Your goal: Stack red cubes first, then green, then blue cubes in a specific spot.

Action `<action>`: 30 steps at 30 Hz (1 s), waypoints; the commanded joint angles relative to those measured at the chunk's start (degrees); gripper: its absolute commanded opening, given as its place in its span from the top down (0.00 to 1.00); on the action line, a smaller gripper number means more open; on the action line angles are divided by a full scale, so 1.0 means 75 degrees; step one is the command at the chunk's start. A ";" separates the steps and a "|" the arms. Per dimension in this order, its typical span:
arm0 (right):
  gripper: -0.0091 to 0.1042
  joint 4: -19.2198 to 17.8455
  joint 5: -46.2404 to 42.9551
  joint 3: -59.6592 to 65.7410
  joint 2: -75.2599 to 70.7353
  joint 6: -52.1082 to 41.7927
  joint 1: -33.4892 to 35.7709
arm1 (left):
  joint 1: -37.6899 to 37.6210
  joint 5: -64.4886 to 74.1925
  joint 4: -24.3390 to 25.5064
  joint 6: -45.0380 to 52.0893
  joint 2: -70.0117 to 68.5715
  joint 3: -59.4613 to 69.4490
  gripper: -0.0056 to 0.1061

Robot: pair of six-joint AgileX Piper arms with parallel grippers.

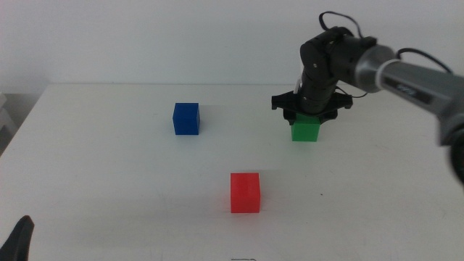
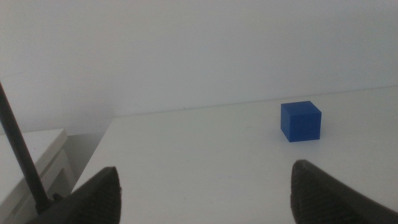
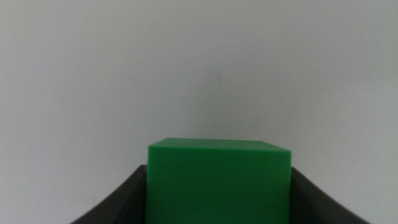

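**Green cube in the claw, red waiting alone**

While the red cube [image 1: 245, 192] sits bare near the surface's [image 1: 109, 181] front middle, the green cube [image 1: 307, 128] lies at its one o'clock, with the right claw [image 1: 307, 116] down over it. In the wrist view its jaws flank the cube closely on both sides, seemingly grasping it. Judged from this, step two is in hand: lift green, carry it toward seven o'clock, set it squarely on red. The blue cube [image 1: 186, 118] rests at red's eleven o'clock. The left claw [image 2: 205, 186] waits released at the near corner.
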 commanded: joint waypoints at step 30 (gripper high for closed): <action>0.93 -0.0992 0.0927 0.1477 -0.2561 0.2431 0.3321 | 0.0000 -0.0587 0.0010 -0.0018 -0.0153 -0.0025 0.11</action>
